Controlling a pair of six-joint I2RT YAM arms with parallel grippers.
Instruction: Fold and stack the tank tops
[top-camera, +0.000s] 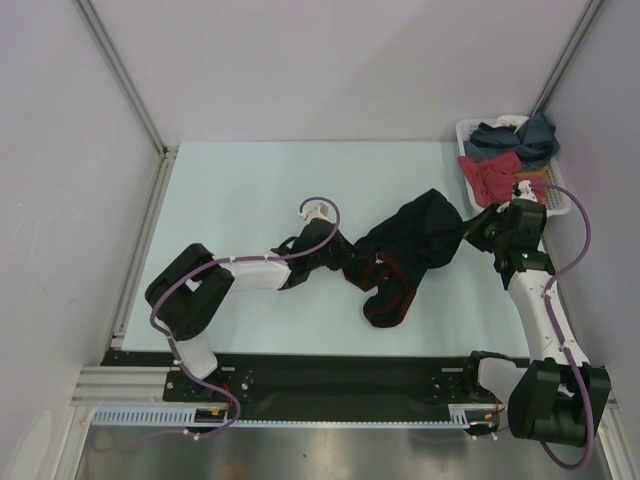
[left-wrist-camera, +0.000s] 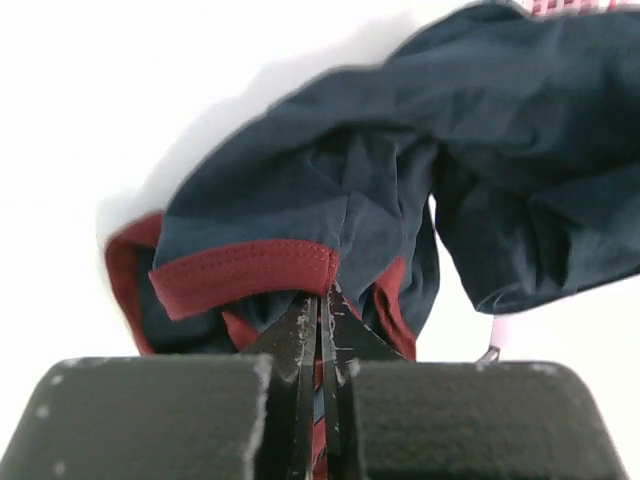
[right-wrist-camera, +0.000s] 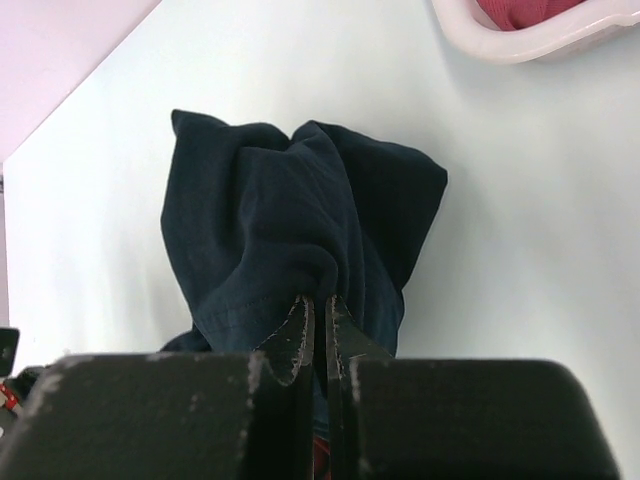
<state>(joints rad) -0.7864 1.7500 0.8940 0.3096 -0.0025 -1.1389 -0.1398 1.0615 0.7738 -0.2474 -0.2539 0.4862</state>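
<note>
On the worktop the navy top lies bunched between my arms, long axis running left to right. The slate-blue top sits in the far-right basket. The left claw pinches the navy top's red trim, the right claw its opposite end.

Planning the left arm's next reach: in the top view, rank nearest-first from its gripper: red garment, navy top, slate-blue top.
1. navy top, in the left gripper
2. red garment, basket's near end
3. slate-blue top, basket's far end
</note>
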